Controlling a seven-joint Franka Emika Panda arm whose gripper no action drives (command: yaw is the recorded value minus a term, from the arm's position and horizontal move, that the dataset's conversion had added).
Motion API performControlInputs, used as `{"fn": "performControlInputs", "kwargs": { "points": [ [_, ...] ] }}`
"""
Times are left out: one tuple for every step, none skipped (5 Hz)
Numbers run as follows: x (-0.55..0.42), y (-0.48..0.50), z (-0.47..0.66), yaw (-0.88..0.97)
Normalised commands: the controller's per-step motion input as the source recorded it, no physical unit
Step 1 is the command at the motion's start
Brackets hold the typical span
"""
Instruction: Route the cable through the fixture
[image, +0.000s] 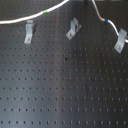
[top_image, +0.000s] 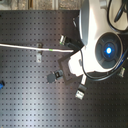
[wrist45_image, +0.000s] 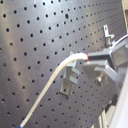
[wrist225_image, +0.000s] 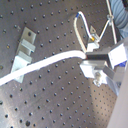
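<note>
Gripper (wrist225_image: 94, 64) jaws are closed on the cable (wrist225_image: 50, 62), a thin white flexible cord, pinched partway along its length in both wrist views. I see it trailing across the black perforated board (wrist45_image: 35, 30) just beside the fixture (wrist45_image: 70, 80), a silvery bent-metal clip. I judge the risk as the slack cord sliding over the notch, or snagging.

Cable (wrist225_image: 50, 62) in closed jaws, beside clip (wrist225_image: 24, 50)
</note>
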Motion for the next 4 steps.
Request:
{"fn": "performControlInputs", "kwargs": {
  "points": [
    [-0.096,0.222,0.34,0.00],
    [-0.113,0.275,0.38,0.10],
    [-0.110,0.291,0.36,0.01],
    [-0.310,-0.049,0.36,-0.31]
  ]
}}
